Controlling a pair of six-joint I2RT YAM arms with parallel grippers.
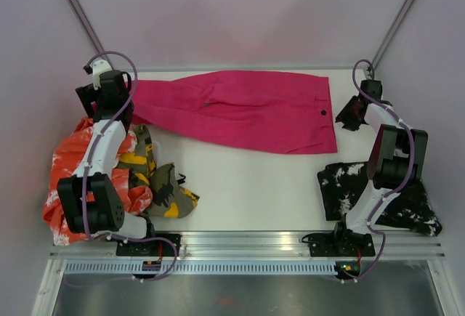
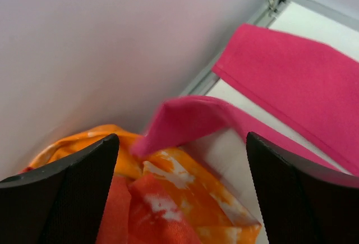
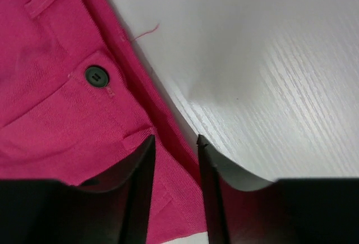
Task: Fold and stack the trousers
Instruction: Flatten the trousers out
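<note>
left claw (image 2: 182, 137): spread wide and holding nothing, over the far-left corner of the tabletop (image 1: 254, 192).
Ahead of it: a curled leg hem of the large plain magenta-pink cloth trousers (image 1: 247, 112) is just beyond the fingertips. The hem is in the air, falling above the crumpled orange-and-white mottled cloth trousers (image 2: 185, 199).
right claw (image 3: 173, 140): narrowly parted, near the right edge. The pink waistband's edge runs under the gap. It lies flat and does not look pinched.
Ahead of it: a dark round button (image 3: 96, 76) sits on the waistband, a little past the fingertips.
Pink pair: spread mostly flat along the far edge, with the waistband toward the right edge and the hems toward the far-left corner.
Long axis: parallel to the far edge, running from one claw to the other.
Nearer arm: the left arm for the hems, the right arm for the waistband.
Next move, as a judgement: a lengthwise fold would carry one end along that axis onto the other. The left claw is already wide enough to take the hem.
Other pairs: olive-yellow camouflage cloth trousers (image 1: 163, 185) lie bunched toward the near-left corner. Black white-splattered cloth trousers (image 1: 349, 181) lie at the near-right corner.
</note>
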